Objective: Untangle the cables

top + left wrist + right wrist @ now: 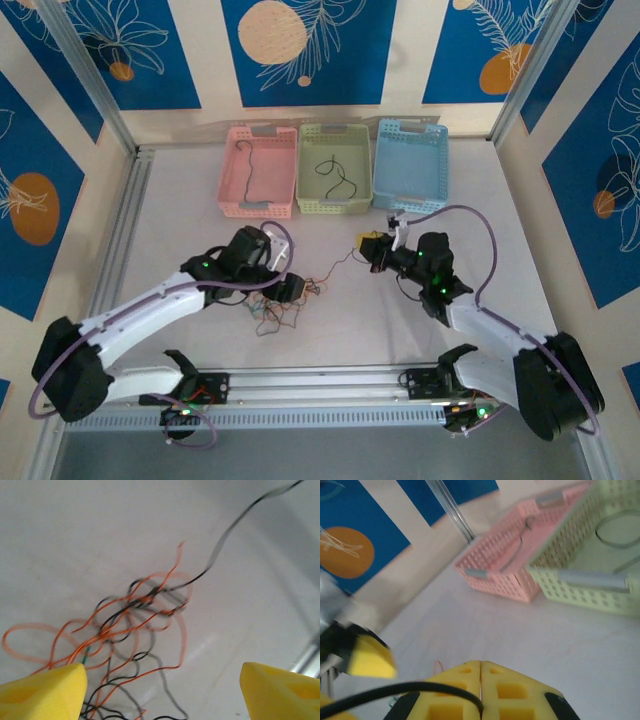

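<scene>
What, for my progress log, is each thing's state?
Tangle of thin orange, black and green wires: knotted together.
Left yellow-padded gripper: open above the tangle.
Right yellow-padded gripper: shut on a black wire.
Pink plastic basket: holds one dark wire.
Green plastic basket: holds one curled black wire.
Blue plastic basket: empty.

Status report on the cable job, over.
Left gripper open over the tangle of cables. Right gripper shut on a black cable leading from it. Baskets at the far edge, out of the way.

Tangled cables (272, 315) seemingly clutter table (170, 230) centre; left side open.
</scene>
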